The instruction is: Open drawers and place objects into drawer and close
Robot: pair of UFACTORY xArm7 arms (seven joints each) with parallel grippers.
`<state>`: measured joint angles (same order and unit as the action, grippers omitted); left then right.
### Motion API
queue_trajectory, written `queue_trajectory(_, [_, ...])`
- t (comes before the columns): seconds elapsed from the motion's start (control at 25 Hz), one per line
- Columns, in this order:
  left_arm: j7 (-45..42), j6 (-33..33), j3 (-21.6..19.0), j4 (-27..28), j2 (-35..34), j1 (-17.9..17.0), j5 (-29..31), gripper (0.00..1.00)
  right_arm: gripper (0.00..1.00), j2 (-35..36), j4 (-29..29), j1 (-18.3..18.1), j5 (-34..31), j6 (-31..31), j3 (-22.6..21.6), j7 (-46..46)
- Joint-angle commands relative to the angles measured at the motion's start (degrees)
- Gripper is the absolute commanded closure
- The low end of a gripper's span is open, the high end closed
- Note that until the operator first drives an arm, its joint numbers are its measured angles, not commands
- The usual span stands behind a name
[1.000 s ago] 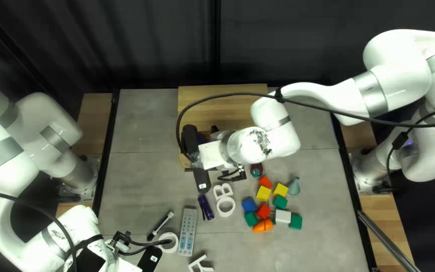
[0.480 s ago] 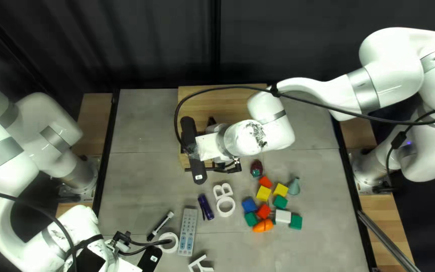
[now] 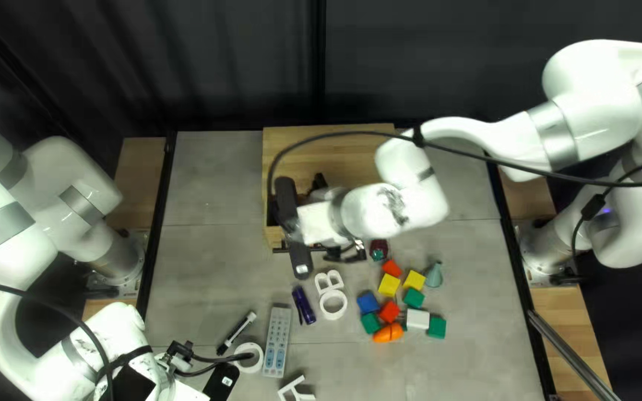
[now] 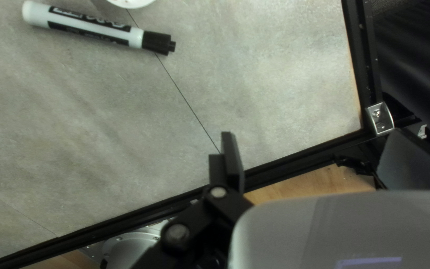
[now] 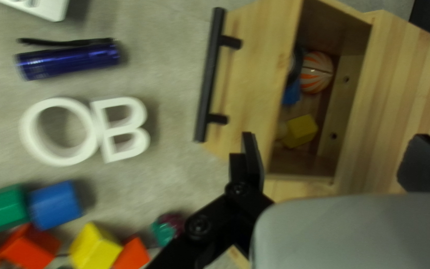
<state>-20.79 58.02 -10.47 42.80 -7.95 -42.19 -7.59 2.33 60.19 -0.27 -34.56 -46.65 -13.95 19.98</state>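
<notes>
In the top left view, my right gripper is over the wooden drawer box. In the right wrist view, my right gripper stands open above the pulled-out drawer with nothing held. A striped ball, a yellow block, a blue piece and a dark round thing lie inside. The drawer's black handle faces the loose objects. My left gripper is at the lower left of the top left view, fingertips hidden. In the left wrist view my left gripper is open and empty.
A marker lies ahead of my left gripper. Loose on the table are a remote, a purple flashlight, white letters, a tape roll, several coloured blocks and a small cone. A black rail edges the table.
My right arm has shifted slightly left, then back right and a little toward the table's near edge. The left arm and the loose table objects have stayed still.
</notes>
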Motion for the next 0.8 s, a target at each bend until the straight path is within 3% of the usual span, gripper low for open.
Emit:
queue_trajectory(0.04, [0.0,0.0,0.0,0.0,0.0,0.0,0.0,0.00,0.00,-10.1,-10.4,5.4,10.5,-2.8,-4.8,7.5])
queue_trajectory(0.28, [0.0,0.0,0.0,0.0,0.0,0.0,0.0,0.00,0.00,-16.5,-16.6,11.5,23.2,-5.5,-10.1,20.0])
queue_trajectory(0.52, [0.0,0.0,0.0,0.0,0.0,0.0,0.0,0.00,0.00,-18.4,-25.5,13.7,26.1,2.9,-13.1,29.2])
queue_trajectory(0.8, [0.0,0.0,0.0,0.0,0.0,0.0,0.0,0.00,0.00,-17.2,-32.2,13.3,27.6,12.2,-11.8,29.3])
